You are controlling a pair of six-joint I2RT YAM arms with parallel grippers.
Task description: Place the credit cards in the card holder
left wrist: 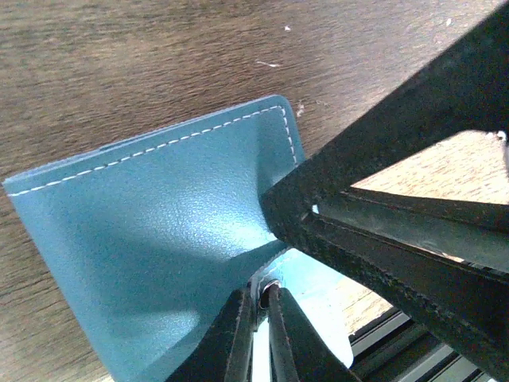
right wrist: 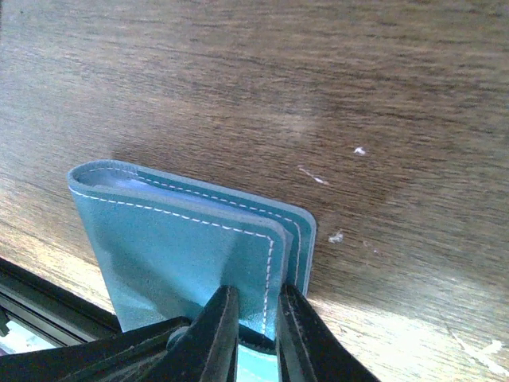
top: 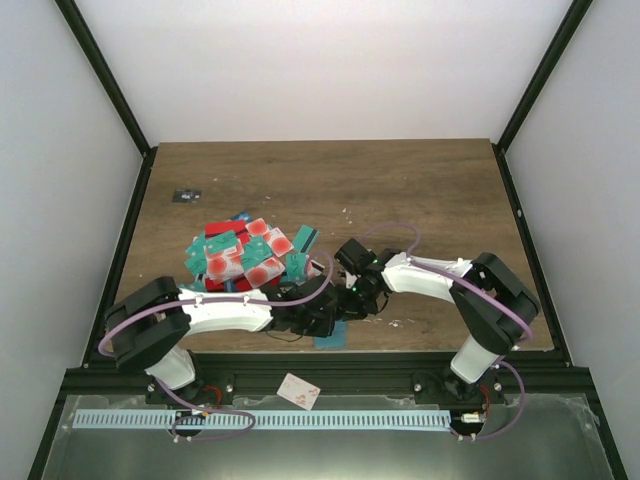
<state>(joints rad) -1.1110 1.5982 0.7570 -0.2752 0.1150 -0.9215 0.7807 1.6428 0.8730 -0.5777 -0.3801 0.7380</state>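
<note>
I have the jaws of my left arm and right arm both closed on the card holder at the near edge of the table, and the heap of credit cards lies to its far left, nearer the left arm.

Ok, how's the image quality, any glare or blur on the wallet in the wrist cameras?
Left wrist: a soft sheen on the card holder, the left gripper dark with little detail. Right wrist: stitching sharp, glare washing out the table at lower right. Top external: even light, no hard shadows.
</note>
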